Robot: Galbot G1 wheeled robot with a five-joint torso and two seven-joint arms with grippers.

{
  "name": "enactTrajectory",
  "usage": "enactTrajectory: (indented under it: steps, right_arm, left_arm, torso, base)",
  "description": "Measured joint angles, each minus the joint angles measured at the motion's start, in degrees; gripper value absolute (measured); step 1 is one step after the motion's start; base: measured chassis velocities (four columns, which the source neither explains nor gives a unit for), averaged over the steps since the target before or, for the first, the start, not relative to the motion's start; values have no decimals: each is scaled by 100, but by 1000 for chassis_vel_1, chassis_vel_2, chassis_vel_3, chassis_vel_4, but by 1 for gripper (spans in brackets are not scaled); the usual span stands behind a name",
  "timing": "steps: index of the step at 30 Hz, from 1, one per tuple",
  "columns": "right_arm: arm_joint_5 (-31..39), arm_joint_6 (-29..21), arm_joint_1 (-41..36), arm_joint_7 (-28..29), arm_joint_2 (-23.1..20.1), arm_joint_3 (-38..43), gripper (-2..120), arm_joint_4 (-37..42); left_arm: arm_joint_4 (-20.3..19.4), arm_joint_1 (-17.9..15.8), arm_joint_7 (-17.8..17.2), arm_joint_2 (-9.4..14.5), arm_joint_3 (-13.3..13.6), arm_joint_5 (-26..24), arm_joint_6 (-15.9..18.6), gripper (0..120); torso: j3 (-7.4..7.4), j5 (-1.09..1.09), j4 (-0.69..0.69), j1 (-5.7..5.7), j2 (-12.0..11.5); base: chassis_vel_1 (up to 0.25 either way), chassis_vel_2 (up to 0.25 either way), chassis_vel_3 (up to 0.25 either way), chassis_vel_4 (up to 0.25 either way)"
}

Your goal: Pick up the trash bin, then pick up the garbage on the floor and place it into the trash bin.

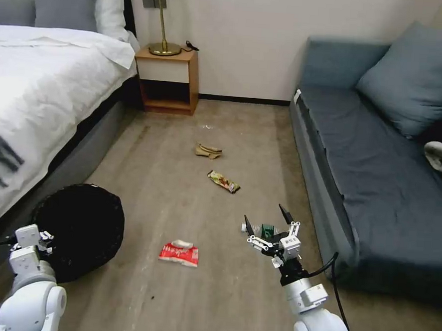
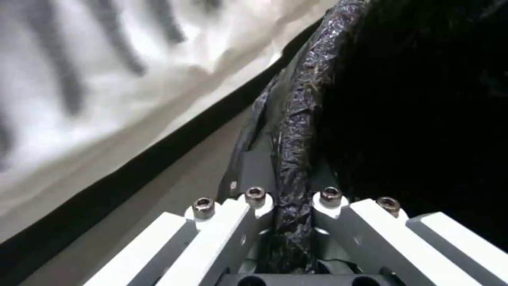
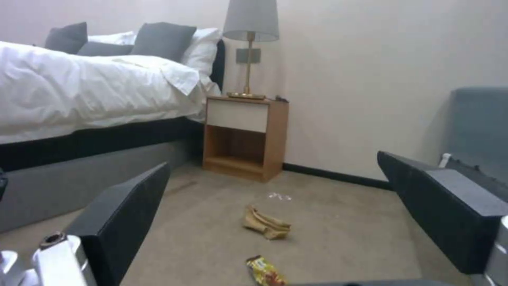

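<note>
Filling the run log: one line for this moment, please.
left gripper: shut on trash bin rim | right gripper: open above bottle

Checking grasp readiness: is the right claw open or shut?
Open. The right claw has its fingers spread wide above the floor, nothing held between them.

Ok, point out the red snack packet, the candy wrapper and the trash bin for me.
red snack packet (image 1: pixel 179 253), head view, middle of the packet.
candy wrapper (image 1: pixel 223 181), head view, middle of the wrapper.
trash bin (image 1: pixel 85 227), head view, its black liner.

my arms are glossy white with rounded joints; the right gripper (image 1: pixel 270 219) has black fingers (image 3: pixel 127 214), a black cable, and brass-coloured screws.
</note>
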Motion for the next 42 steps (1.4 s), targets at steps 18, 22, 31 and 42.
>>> enactTrajectory:
  steps: [18,22,31,42]
  right_arm:
    - [1017,-1726,1916,430,-1875,-2521,100,-557]
    - [1514,-2582,2961,313,-1967,-3634,100,-1092]
    - [1711,-3529,4544,159,-1649,-5449,100,-2169]
    - [1966,-4085,5204,-118,-970,-6512,100,-3494]
  left_arm:
    - [-299,255,-3,-201,-66,58,-73,3]
    - [-344,298,-5,-216,-75,64,-86,3]
    - [-673,340,28,-386,-22,235,-56,3]
    - [-1094,397,67,-736,9,398,-102,3]
  torso:
    - [0,0,1,0,0]
    - [0,0,0,0,0]
    - [0,0,1,1,0]
    - [0,-1,0,0,0]
  base:
    - [-77,65,61,-65]
    - [0,0,0,0]
    - [0,0,0,0]
    - [0,0,0,0]
